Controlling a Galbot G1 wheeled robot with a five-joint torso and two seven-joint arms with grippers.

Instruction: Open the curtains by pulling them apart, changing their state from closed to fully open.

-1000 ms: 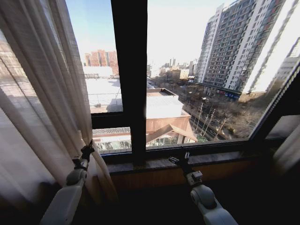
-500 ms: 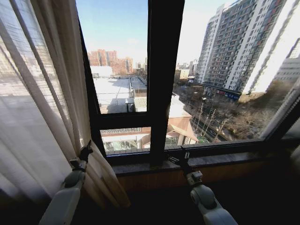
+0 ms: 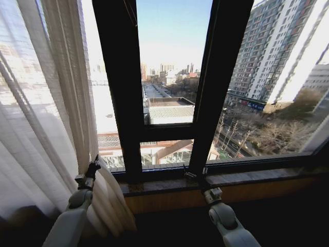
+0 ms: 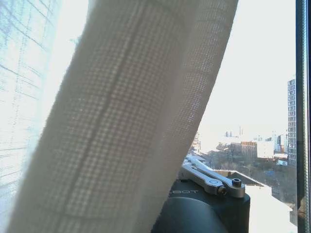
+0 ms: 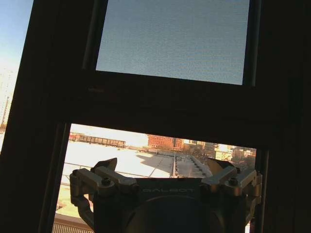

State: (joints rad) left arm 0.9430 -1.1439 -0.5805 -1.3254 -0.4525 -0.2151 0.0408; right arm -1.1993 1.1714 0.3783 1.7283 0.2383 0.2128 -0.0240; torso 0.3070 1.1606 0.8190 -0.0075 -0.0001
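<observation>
dark window frame (image 3: 123, 103), stone sill (image 3: 241, 178)

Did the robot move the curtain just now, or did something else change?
Mostly the camera shifted sideways: the window frame slid across the view. The left end effector stays at the curtain edge, the right end effector open over the sill. The curtain remains bunched left.

Head view: from above and behind both arms, facing forward and down at the window frame (image 3: 205, 103). Left wrist view: pressed close against the curtain (image 4: 126, 121). Right wrist view: close, angled up at the same frame (image 5: 170, 102), shared with the head view.
</observation>
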